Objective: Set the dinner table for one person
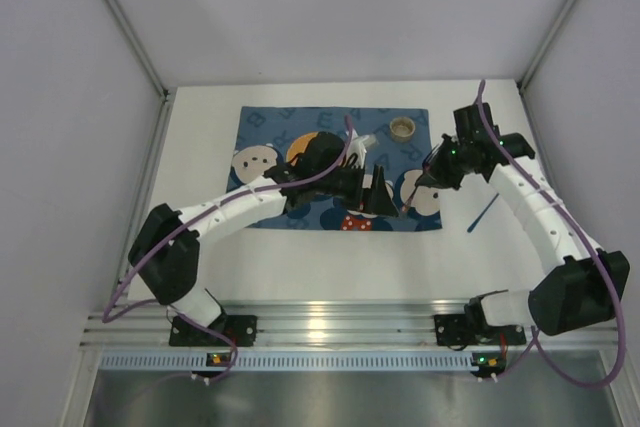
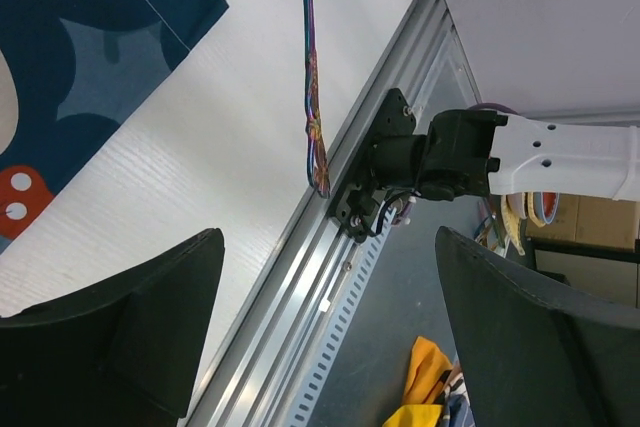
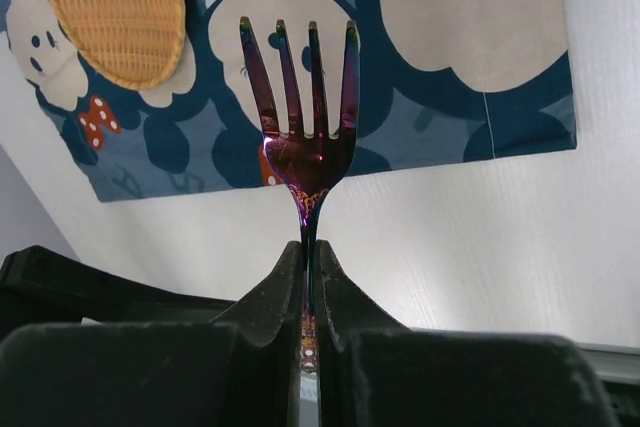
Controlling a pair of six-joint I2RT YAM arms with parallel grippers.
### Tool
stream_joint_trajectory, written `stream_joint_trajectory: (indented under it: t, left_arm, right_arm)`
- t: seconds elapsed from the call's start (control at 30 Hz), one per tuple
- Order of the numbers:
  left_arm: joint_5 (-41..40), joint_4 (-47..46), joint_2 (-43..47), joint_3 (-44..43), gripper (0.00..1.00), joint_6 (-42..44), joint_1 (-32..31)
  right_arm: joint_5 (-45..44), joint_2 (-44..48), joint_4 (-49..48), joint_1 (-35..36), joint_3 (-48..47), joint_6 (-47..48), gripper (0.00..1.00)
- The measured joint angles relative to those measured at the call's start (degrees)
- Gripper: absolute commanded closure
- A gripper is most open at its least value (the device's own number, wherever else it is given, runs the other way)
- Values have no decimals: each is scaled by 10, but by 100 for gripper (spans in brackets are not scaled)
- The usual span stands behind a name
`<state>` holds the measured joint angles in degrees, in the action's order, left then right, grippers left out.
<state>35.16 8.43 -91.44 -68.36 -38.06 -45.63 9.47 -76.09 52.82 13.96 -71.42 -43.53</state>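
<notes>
My right gripper (image 1: 420, 185) is shut on the handle of an iridescent purple fork (image 3: 305, 97), held tines-out above the right edge of the blue bear-patterned placemat (image 1: 300, 127) on the white dinner table (image 1: 330, 262). In the right wrist view the jaws (image 3: 310, 247) pinch the fork's thin handle. My left gripper (image 1: 377, 195) hovers open and empty over the placemat, just left of the fork. The left wrist view shows its wide-apart fingers (image 2: 130, 327) and the fork (image 2: 315, 117) edge-on. A round wicker plate (image 3: 115, 12) lies on the placemat, partly hidden under the left arm in the top view (image 1: 300, 152).
A blue-handled utensil (image 1: 483, 213) lies on the table right of the placemat. A small round cup (image 1: 403, 128) stands at the placemat's far right corner. The metal rail (image 1: 330, 327) with the arm bases runs along the near edge. Grey walls enclose the table.
</notes>
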Motion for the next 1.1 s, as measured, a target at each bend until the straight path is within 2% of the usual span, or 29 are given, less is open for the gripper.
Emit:
stream_joint_trajectory:
  t: [0.23, 0.33, 0.37, 0.43, 0.47, 0.5, 0.6, 0.67, 0.8, 0.97, 1.0, 1.03, 1.07, 1.1]
  left_arm:
    - [0, -26, -17, 0, 12, -12, -10]
    - [0, -34, -23, -1, 18, -15, -10]
    - [0, -37, -25, -1, 26, -16, -10]
    - [2, -42, -29, -1, 35, -23, -10]
    - [3, -46, -31, -1, 42, -25, -10]
    - [7, -53, -34, -1, 57, -26, -10]
    - [18, -70, -42, -2, 82, -38, -11]
    - [24, -81, -47, -2, 82, -41, -11]
    - [34, -89, -55, -2, 100, -53, -10]
    - [40, -90, -58, -2, 100, -60, -6]
    - [40, -89, -58, -2, 100, -59, -6]
    - [40, -85, -58, -2, 100, -57, -5]
    - [41, -83, -58, -2, 100, -54, -5]
    - [41, -81, -58, -2, 100, -50, -4]
  right_arm:
    - [15, 1, 4, 17, 0, -20, 100]
    - [20, 1, 4, 23, 0, -27, 100]
    - [22, 1, 4, 24, 0, -29, 100]
    - [25, 1, 4, 27, -3, -33, 100]
    - [26, 1, 3, 28, -4, -34, 100]
    - [27, 1, 4, 29, -6, -37, 100]
    - [29, 3, 2, 31, -7, -43, 100]
    - [32, 3, 2, 33, -7, -47, 100]
    - [31, 4, 2, 37, -7, -51, 100]
    - [22, 9, -1, 41, -7, -56, 100]
    - [21, 9, -1, 42, -7, -57, 95]
    - [21, 9, -2, 43, -7, -57, 87]
    - [21, 8, -2, 44, -7, -58, 60]
    - [22, 8, -3, 45, -7, -60, 49]
